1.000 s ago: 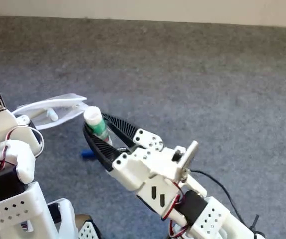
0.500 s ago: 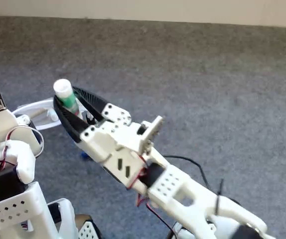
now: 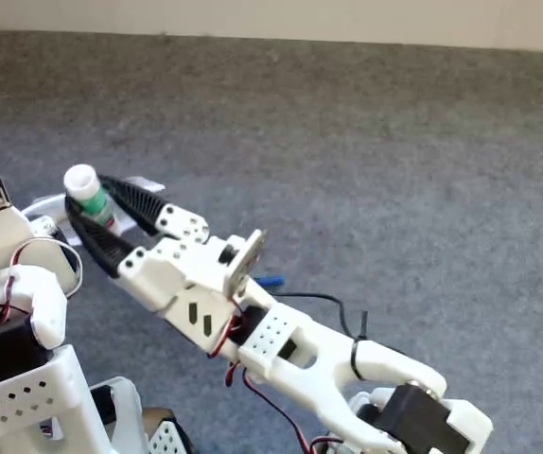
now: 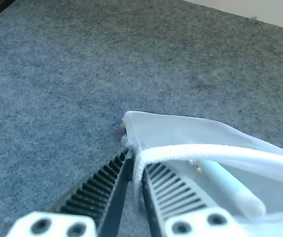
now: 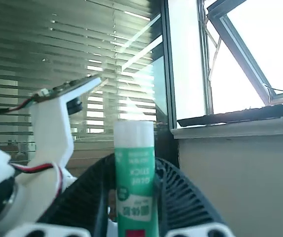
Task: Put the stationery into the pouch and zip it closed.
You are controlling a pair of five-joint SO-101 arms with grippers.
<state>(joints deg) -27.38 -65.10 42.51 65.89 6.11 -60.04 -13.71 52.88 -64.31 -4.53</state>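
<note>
Two grippers, one glue stick, one pouch

Right gripper (image 3: 90, 201) is clamped on the single glue stick (image 3: 84, 187), green body with a white cap, upright over the pouch (image 4: 191, 133) at the left. Left gripper (image 4: 134, 163) pinches the clear pouch's rim. One white pen (image 4: 225, 185) lies inside, and one blue pen (image 3: 270, 281) is on the carpet.

Probably an office or a small lab room. Slatted blinds (image 5: 82, 49) cover a wide pane beside a dark-framed window (image 5: 245, 49), which sits above a sill (image 5: 230, 129) and a plain pale wall (image 5: 240, 187). The tabletop (image 3: 413, 142) has a grey, carpet-like covering, and white printed robot arms (image 3: 290, 340) are mounted on it.
</note>
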